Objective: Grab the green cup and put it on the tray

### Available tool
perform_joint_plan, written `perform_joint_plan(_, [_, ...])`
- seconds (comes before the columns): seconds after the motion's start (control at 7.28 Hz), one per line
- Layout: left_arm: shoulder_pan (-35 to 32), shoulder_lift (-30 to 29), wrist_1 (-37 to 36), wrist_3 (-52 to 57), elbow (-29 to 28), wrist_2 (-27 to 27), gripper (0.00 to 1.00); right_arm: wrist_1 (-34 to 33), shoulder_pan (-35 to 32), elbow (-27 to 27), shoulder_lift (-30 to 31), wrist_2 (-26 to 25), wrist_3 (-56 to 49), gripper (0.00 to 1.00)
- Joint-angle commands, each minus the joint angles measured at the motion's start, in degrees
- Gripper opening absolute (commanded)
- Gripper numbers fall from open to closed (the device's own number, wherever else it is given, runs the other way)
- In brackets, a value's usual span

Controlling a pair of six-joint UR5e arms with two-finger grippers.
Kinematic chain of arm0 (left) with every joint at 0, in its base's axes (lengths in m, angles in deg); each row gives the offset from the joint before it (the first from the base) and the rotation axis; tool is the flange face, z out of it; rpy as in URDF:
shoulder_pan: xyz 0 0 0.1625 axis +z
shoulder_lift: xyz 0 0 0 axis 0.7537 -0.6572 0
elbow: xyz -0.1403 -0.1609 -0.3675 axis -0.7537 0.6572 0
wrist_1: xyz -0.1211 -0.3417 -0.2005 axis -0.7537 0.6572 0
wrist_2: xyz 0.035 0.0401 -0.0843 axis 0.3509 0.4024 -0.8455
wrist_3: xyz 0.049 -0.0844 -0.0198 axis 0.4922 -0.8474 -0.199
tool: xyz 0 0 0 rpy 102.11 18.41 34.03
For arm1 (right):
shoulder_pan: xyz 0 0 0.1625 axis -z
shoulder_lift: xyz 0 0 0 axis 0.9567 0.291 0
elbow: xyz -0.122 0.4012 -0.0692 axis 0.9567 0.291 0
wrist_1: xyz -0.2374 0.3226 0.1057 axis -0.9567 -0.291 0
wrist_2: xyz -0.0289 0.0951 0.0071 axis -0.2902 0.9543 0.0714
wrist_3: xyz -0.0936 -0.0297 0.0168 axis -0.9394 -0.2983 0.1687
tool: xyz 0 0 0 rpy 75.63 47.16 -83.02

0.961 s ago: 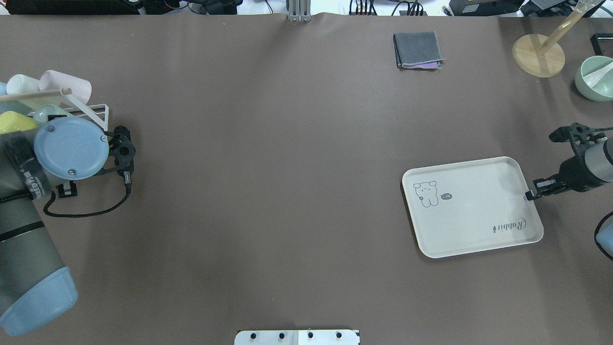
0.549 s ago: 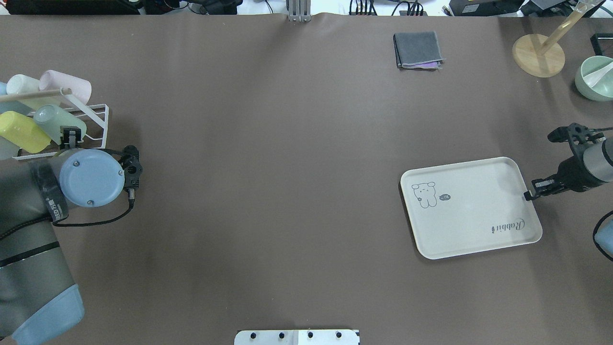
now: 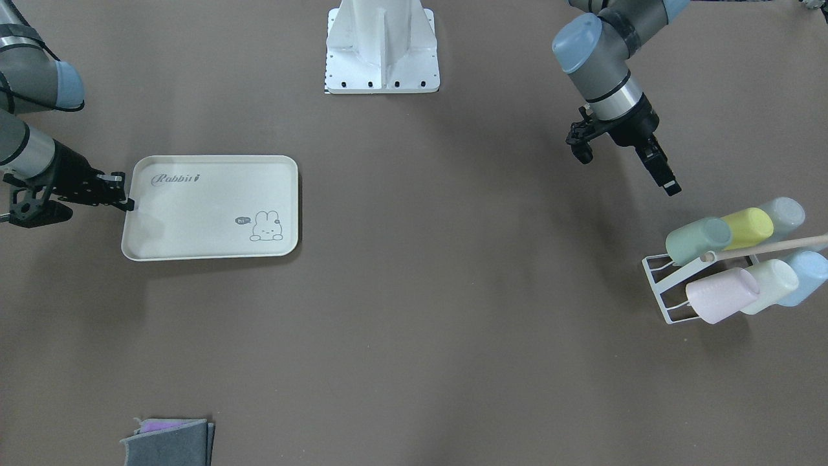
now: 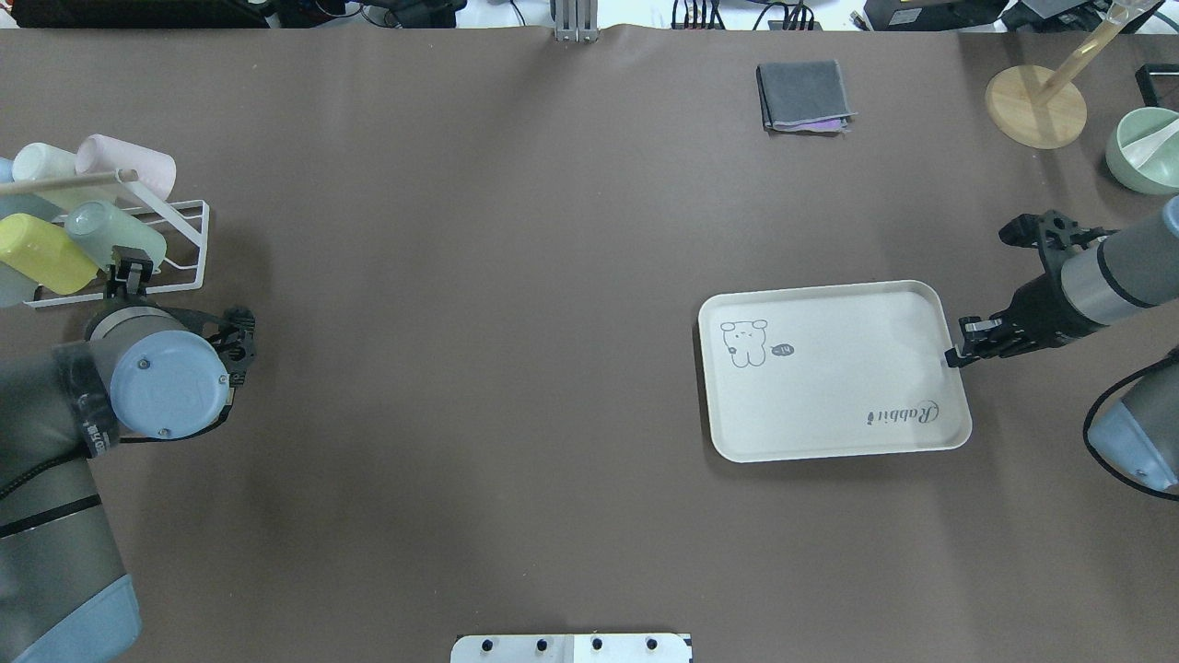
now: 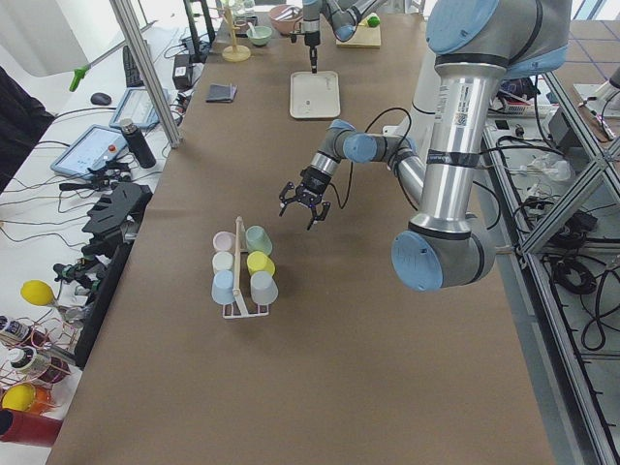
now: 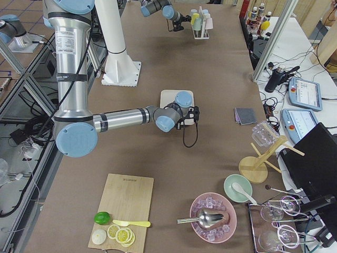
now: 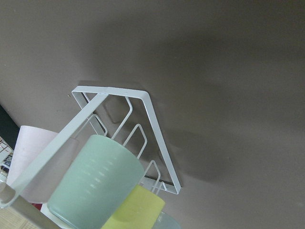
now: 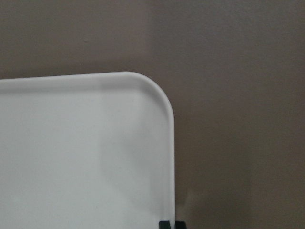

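Brown-covered table point(image 4: 516, 276), aluminium frame posts point(image 5: 145, 68), grey floor point(image 5: 581, 417)

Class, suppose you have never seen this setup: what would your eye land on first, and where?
The white wire rack of pastel cups at the robot's left stands out, its green cup lying nearest the open left gripper, which hovers just short of it. At the robot's right, the cream tray printed with a rabbit draws the eye, the right gripper pinching its edge.
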Motion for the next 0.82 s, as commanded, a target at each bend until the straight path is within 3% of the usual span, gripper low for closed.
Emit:
perform_joint_plan(0.0, [1.52, 0.91, 0.31, 5.68, -0.51, 2.6, 0.98, -14.03, 4.37, -0.49, -15.89, -1.74, 10.47, 0.0])
perform_joint_plan(0.14, [3.35, 0.91, 1.62, 8.68, -1.82, 6.69, 0.98, -20.73, 5.78, -0.4, -22.59, -5.06, 10.6, 0.0])
perform_joint_plan(0.41, [3.8, 0.99, 3.9, 15.61, -3.49, 9.46, 0.98, -21.68, 8.42, 0.04, -26.87, -9.2, 10.77, 0.0])
perform_joint_plan(0.69, [3.89, 2.48, 5.32, 16.27, -4.38, 17.51, 0.97, -21.24, 13.41, 0.13, -29.33, -15.07, 11.74, 0.0])
